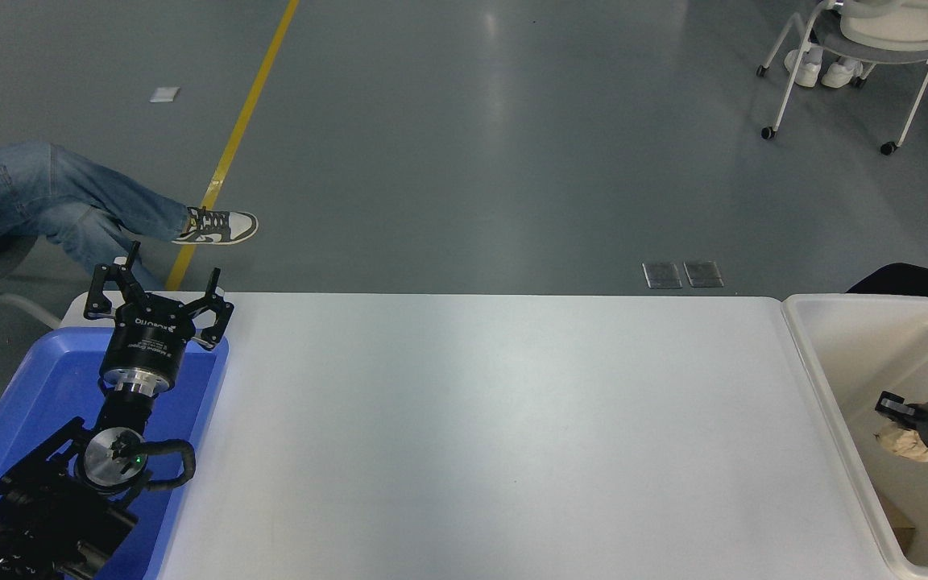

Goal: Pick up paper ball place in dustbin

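The paper ball (pixel 905 445), a wrinkly tan wad, is low over the opening of the off-white dustbin (pixel 825 403) at the table's right end. My right gripper (pixel 892 428) reaches in from the right edge and is opening to let go of the ball. One black finger (pixel 891 405) shows just above the wad; the other is hidden behind it. My left gripper (pixel 154 294) stands open and empty, parked over the far end of the blue tray at the lower left.
A blue shallow tray (pixel 29 379) lies under the left arm. A brown scrap (pixel 899 524) lies low in the dustbin. Beyond the table a person's jeans-clad leg (pixel 69 205) stretches out at the left, and a wheeled chair (pixel 859 48) stands at the top right.
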Motion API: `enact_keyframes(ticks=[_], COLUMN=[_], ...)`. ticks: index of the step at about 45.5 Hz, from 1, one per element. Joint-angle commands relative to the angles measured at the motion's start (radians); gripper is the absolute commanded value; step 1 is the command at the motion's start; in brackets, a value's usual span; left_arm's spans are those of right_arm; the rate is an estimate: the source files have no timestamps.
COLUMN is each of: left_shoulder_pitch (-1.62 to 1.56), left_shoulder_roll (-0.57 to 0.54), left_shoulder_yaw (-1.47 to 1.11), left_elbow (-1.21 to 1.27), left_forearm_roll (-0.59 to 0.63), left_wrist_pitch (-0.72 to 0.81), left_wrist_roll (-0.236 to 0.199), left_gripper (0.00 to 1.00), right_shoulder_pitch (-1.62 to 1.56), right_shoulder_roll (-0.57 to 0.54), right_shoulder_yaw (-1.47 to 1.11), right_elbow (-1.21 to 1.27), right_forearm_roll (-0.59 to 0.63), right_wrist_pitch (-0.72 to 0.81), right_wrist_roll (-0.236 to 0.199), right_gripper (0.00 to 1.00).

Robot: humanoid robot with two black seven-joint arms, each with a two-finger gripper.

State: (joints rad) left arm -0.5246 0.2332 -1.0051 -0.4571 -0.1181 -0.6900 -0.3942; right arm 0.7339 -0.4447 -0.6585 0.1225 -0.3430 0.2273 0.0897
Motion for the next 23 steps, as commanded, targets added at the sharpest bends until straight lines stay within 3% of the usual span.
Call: enact_keyframes(ticks=[1,14,17,23], left_shoulder_pitch=[0.000,0.000,-0.002,-0.002], left_shoulder_roll=[0.000,0.000,0.000,0.000], left_shoulder_yaw=[0.000,0.000,0.000,0.000], left_elbow=[0.000,0.000,0.000,0.000], left_forearm_roll=[0.000,0.000,0.001,0.001], left_wrist_pitch=[0.000,0.000,0.000,-0.002], left_wrist_roll=[0.000,0.000,0.000,0.002], left_gripper=[1.00,1.00,1.00,1.00], right_shoulder_pitch=[-0.007,0.083,0.203,0.507], right_shoulder_roll=[0.007,0.000,-0.023,-0.181], right_shoulder_yaw=[0.002,-0.007,-0.051,-0.222], right_elbow=[-0.007,0.049,0.164,0.541], right_forearm_roll=[0.012,-0.005,-0.019,-0.094], right_wrist_pitch=[-0.008,-0.003,0.001,0.007], right_wrist_roll=[-0.007,0.001,0.001,-0.002], right_gripper=[1.00,1.00,1.00,1.00])
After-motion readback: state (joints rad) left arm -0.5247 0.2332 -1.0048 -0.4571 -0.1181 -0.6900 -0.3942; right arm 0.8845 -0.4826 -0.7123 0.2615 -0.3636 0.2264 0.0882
